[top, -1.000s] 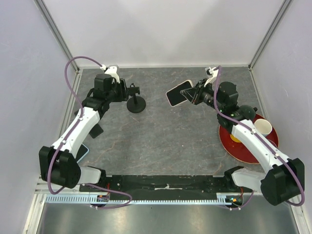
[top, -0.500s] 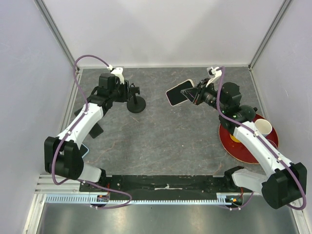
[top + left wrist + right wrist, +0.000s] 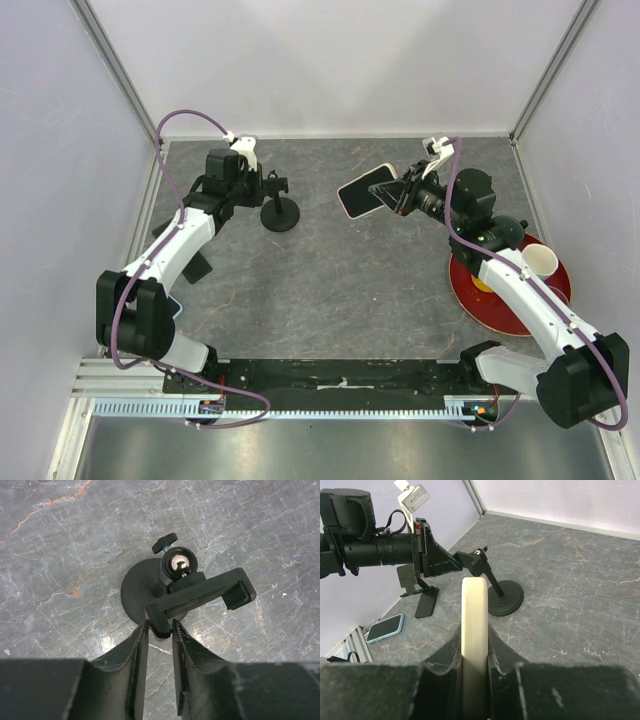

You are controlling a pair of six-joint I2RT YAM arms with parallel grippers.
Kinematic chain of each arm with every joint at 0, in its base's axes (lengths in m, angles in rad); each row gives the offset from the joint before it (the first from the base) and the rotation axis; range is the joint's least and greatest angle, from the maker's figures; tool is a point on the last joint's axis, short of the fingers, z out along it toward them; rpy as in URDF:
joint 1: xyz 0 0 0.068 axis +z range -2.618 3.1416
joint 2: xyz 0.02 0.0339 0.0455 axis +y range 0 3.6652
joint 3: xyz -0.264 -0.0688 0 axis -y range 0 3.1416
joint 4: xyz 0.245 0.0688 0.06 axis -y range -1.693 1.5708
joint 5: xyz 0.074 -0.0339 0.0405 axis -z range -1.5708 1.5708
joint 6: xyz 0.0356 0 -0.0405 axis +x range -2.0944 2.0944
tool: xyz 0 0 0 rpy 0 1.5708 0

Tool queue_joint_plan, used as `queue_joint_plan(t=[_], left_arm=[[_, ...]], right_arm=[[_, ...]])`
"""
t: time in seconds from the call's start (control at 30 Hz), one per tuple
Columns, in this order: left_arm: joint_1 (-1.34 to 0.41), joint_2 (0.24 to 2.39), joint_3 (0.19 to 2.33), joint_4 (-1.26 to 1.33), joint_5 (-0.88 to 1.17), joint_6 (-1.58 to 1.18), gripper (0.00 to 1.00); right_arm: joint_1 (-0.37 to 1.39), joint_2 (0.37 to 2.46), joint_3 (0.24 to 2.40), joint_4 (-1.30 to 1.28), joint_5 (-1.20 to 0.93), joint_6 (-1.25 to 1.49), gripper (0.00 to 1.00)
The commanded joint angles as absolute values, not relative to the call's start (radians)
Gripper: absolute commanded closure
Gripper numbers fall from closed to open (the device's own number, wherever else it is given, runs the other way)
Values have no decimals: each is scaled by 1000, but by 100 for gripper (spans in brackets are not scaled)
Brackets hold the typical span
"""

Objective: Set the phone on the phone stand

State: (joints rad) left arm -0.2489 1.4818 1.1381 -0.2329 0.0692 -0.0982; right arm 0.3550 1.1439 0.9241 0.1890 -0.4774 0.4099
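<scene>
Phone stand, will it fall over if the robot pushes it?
Probably not easily: its round base looks wide and flat. A shove high on the clamp might tip it, since the post looks thin. It seems stiff, not floppy.

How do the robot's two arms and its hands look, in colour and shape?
The left arm and right arm have white links between black joints. A purple cable loops along each. The left hand and right hand are black, each with two flat, tapering fingers.
</scene>
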Motion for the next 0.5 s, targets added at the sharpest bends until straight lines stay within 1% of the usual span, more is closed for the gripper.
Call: queue_joint_plan(t=[0.0,0.03,0.13,0.23,0.33,0.47], left_arm=[[-252,1489,1183,-183,95,-43,75],[-250,1491,1183,-183,100,-41,85],[-252,1483,1180,-183,117,-38,97],[-253,1468,1172,-183,164,-44,98],[-274,1448,1163,-189,218,-51,98],[-368,1434,1164,-221,242,-34,98]], right_arm=[[351,1147,948,311,-534,387,100],[351,1153,953,302,-541,370,100],[353,1170,962,270,-546,341,100],[351,1177,977,218,-531,295,100],[353,1180,982,199,-578,259,100],[365,1190,997,181,-626,232,100]])
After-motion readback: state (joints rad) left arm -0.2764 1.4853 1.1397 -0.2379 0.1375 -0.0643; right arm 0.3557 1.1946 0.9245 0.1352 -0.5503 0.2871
